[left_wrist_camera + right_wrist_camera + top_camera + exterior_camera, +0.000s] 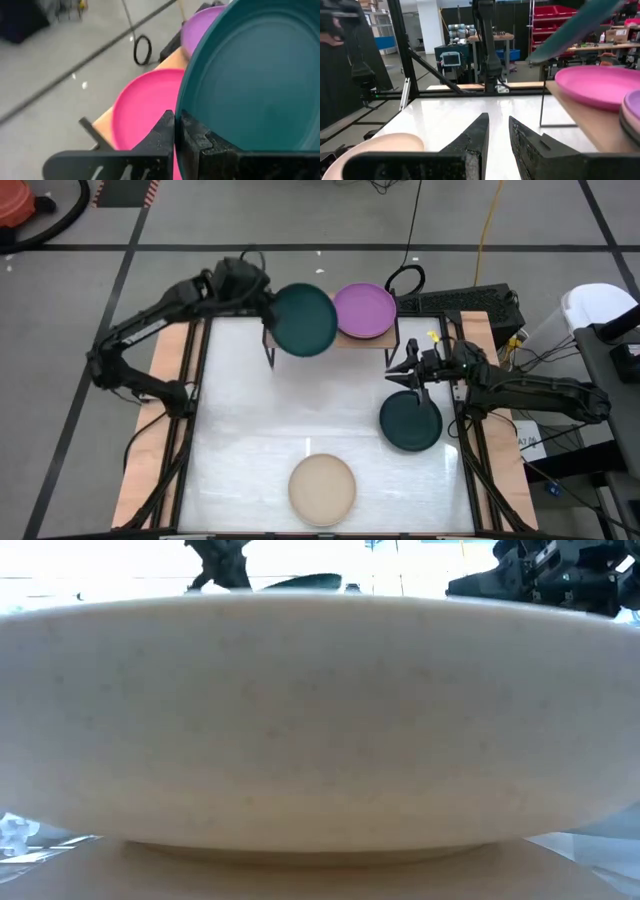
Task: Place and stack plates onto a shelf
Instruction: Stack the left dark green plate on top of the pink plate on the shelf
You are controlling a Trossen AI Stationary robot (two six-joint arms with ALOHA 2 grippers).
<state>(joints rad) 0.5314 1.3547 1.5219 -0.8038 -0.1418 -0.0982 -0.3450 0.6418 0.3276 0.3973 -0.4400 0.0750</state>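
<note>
My left gripper point(176, 131) is shut on a dark teal plate point(303, 320), which it holds tilted in the air over the left half of the shelf point(352, 340). A magenta plate point(142, 107) lies on the shelf under it, and a purple plate point(365, 310) lies on the shelf's right half. My right gripper point(407, 372) is open and empty. It hovers near the shelf's right front leg, above a dark plate point(410, 422) that lies flat on the table. A beige plate point(322, 488) rests near the table's near edge. My left gripper pinches the dark teal plate's rim point(186, 107) between its two fingers, which lie across the edge, one on the inner face and one on the underside. It comes from the table's left-far side. The plate is lifted clear and tilted above the magenta plate.
The beige plate point(320, 720) fills the low view, almost hiding the table. Black frame rails point(195, 400) run along both sides of the white table. Cables and a black box point(470, 302) sit behind the shelf's right end. Open table surface lies between the shelf and the beige plate.
</note>
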